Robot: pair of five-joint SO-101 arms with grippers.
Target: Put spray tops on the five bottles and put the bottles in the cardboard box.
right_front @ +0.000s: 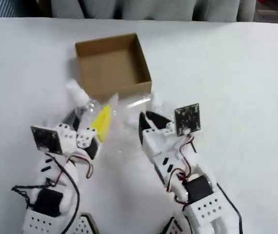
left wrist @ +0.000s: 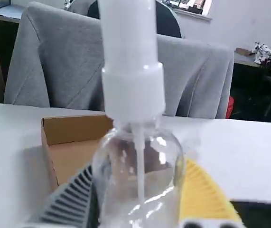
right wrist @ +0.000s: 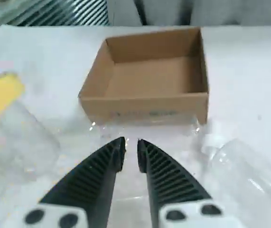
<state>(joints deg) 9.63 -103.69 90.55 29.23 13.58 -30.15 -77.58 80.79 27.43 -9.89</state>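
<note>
By the cardboard box [right_front: 119, 90] edge, left gripper [right_front: 87, 115] seemingly clamps bottle [left wrist: 137, 166].

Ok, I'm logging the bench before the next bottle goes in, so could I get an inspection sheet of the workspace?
Surface: white table, no spills seen.
Job's things: cardboard box open, empty; held bottle has its spray top on; a loose bottle lies in front of the box.
Clutter: clear plastic packaging in front of the box.
Grippers: left gripper shut on the held bottle; right gripper empty, fingers a narrow gap apart.
Cables: wires run along both arms, clear of the bottles.
Surroundings: grey chair behind the table.
</note>
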